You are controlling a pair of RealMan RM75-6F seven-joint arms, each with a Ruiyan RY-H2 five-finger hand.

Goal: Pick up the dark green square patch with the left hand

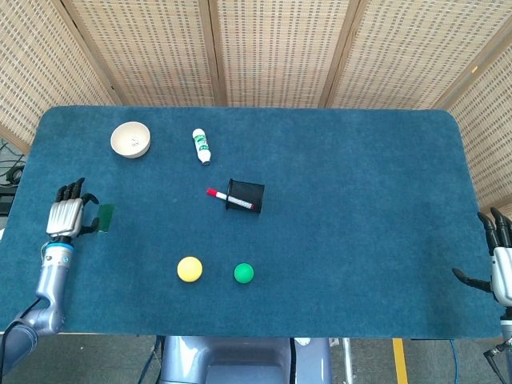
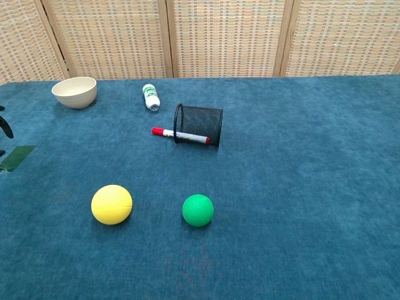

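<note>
The dark green square patch (image 1: 105,217) lies flat on the blue cloth near the table's left edge; the chest view shows it at the far left (image 2: 17,157). My left hand (image 1: 66,217) sits just left of it, palm down and fingers apart, with the thumb reaching to the patch's lower left edge. I cannot tell whether the thumb touches it. Only dark fingertips (image 2: 5,127) of that hand show in the chest view. My right hand (image 1: 501,265) hangs at the table's right front corner, fingers spread and holding nothing.
A cream bowl (image 1: 130,139) and a white bottle (image 1: 201,146) lie at the back left. A black mesh cup (image 1: 246,195) lies on its side with a red marker (image 1: 226,197) in it. A yellow ball (image 1: 190,269) and a green ball (image 1: 243,273) sit near the front.
</note>
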